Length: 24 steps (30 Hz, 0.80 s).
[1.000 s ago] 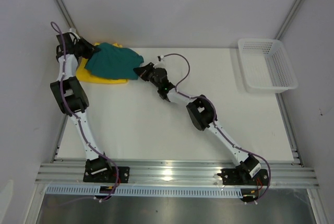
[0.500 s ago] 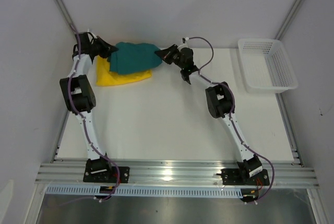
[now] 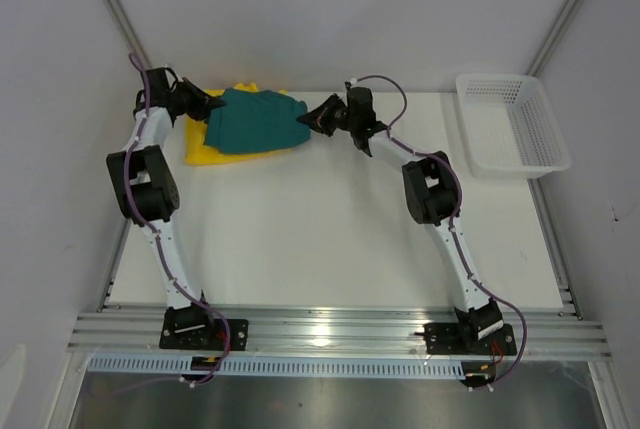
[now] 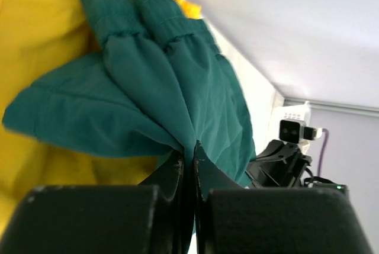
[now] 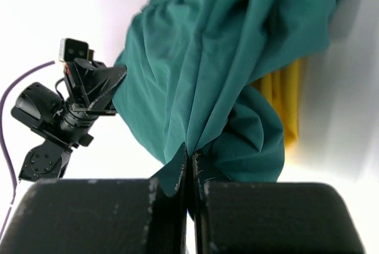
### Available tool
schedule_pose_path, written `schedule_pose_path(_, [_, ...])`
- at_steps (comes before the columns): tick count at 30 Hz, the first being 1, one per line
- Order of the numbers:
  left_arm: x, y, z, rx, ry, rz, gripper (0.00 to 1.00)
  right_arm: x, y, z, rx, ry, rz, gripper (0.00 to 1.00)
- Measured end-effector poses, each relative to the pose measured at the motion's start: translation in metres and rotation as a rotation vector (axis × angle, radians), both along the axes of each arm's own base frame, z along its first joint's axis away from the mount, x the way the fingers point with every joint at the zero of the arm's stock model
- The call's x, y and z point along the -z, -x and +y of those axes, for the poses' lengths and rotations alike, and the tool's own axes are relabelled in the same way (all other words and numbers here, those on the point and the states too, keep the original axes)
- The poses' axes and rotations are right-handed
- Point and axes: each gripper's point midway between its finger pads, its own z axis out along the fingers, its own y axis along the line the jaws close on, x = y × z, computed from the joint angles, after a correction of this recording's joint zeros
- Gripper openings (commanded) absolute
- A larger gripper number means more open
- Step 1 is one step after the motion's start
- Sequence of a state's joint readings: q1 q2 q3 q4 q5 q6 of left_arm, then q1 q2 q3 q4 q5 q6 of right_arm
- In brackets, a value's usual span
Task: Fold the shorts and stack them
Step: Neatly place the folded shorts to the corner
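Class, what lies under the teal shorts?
The yellow shorts lie beneath the teal shorts; only their edges show, the rest is covered.

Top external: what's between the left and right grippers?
The teal shorts span the gap, pinched at one end by the left gripper and at the other by the right gripper, over the yellow shorts. Top external shows it.

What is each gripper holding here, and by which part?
Both hold the teal shorts: the left gripper pinches bunched fabric at their left edge, the right gripper at their right edge, over the yellow shorts.
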State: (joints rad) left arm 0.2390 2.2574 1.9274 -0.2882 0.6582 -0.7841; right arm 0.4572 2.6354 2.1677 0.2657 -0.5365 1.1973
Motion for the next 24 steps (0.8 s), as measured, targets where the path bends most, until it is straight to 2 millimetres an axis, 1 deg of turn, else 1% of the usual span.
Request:
schedule_pose_path(3, [0.014,0.013,-0.001,0.0,0.002,0.052,0.04,0.006,0.014,-0.005,-0.007,0.039,0.078,0.0])
schedule_pose_path(7, [0.042,0.038,-0.001,-0.014,-0.012,0.144,0.03,0.019,0.03,-0.009,-0.026,0.101,0.16,0.0])
schedule_pose_path(9, [0.056,0.053,-0.002,-0.022,-0.021,0.185,0.02,0.029,0.039,-0.014,-0.037,0.137,0.195,0.0])
schedule_pose_path(11, [0.068,0.07,-0.004,-0.027,-0.025,0.219,0.02,0.043,0.05,-0.021,-0.045,0.181,0.234,0.0])
schedule_pose_path(14, [0.082,0.095,-0.009,-0.037,-0.029,0.262,0.01,0.064,0.075,-0.035,-0.06,0.244,0.294,0.0])
schedule_pose_path(16, [0.088,0.111,-0.016,-0.034,-0.03,0.283,0.01,0.074,0.094,-0.046,-0.073,0.283,0.323,0.0])
schedule_pose_path(18, [0.09,0.126,-0.027,-0.02,-0.034,0.287,0.01,0.078,0.112,-0.056,-0.085,0.313,0.341,0.0])
schedule_pose_path(21, [0.088,0.143,-0.043,0.002,-0.045,0.275,0.01,0.077,0.137,-0.074,-0.092,0.343,0.347,0.0])
schedule_pose_path(24, [0.083,0.16,-0.057,0.024,-0.057,0.257,0.01,0.073,0.154,-0.088,-0.093,0.367,0.339,0.0])
